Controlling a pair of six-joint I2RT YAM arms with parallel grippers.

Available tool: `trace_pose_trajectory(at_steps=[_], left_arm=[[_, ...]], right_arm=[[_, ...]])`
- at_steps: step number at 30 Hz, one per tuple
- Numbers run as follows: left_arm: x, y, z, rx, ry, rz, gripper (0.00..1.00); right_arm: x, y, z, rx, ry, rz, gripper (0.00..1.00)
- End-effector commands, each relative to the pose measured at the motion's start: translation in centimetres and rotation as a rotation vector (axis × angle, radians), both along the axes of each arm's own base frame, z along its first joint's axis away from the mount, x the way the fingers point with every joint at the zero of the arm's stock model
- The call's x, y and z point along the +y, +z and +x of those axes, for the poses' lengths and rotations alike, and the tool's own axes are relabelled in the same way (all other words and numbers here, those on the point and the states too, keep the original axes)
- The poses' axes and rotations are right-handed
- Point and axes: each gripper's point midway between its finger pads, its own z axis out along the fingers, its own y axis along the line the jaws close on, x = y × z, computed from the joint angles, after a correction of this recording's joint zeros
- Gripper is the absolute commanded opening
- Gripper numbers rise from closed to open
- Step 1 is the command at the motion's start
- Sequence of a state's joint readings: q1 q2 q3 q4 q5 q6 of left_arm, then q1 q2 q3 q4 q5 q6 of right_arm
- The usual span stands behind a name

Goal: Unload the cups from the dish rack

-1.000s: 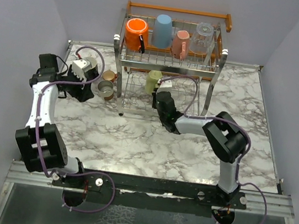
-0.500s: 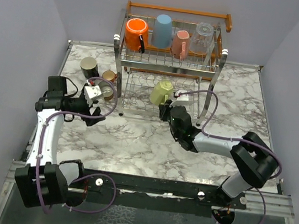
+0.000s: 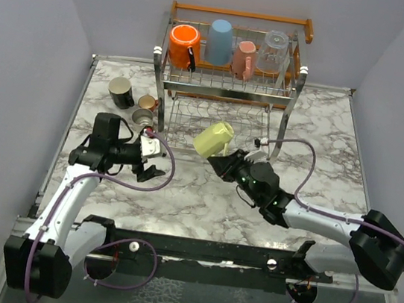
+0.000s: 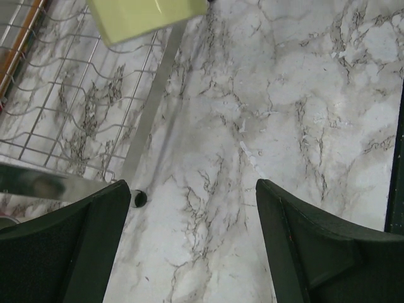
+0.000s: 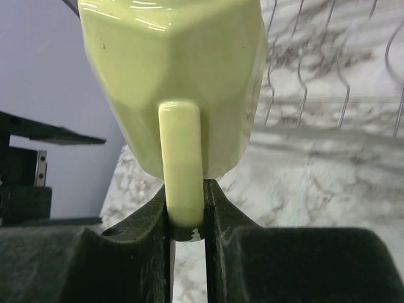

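Near the rack (image 3: 240, 12), my right gripper (image 5: 185, 211) pinches the yellow mug (image 5: 170, 76) by its handle only; my left gripper (image 4: 192, 189) stands open. I fear the mug may swing loose.

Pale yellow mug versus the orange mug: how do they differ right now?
The pale yellow mug hangs tilted in the air; the orange mug sits on the dish rack, top tier. The right gripper is shut on the pale yellow mug's handle; nothing holds the orange mug. The pale yellow mug's handle matches its body; the orange mug's looks dark. Both are handled mugs.
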State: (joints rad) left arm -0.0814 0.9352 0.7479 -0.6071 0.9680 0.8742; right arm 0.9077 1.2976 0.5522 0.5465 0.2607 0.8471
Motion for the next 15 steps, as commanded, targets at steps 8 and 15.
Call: trace_pose_trajectory(at_steps=[8,15], left_arm=[[-3.8,0.7,1.0,-0.017,-0.042,-0.046,0.82],[-4.0,-0.1,-1.4,-0.063,-0.157,0.007,0.81]], right_arm=[[3.7,4.3,-7.9,0.192,0.321,0.569,0.01],[5.8,5.3,-9.9,0.219,0.4,0.664,0.01]])
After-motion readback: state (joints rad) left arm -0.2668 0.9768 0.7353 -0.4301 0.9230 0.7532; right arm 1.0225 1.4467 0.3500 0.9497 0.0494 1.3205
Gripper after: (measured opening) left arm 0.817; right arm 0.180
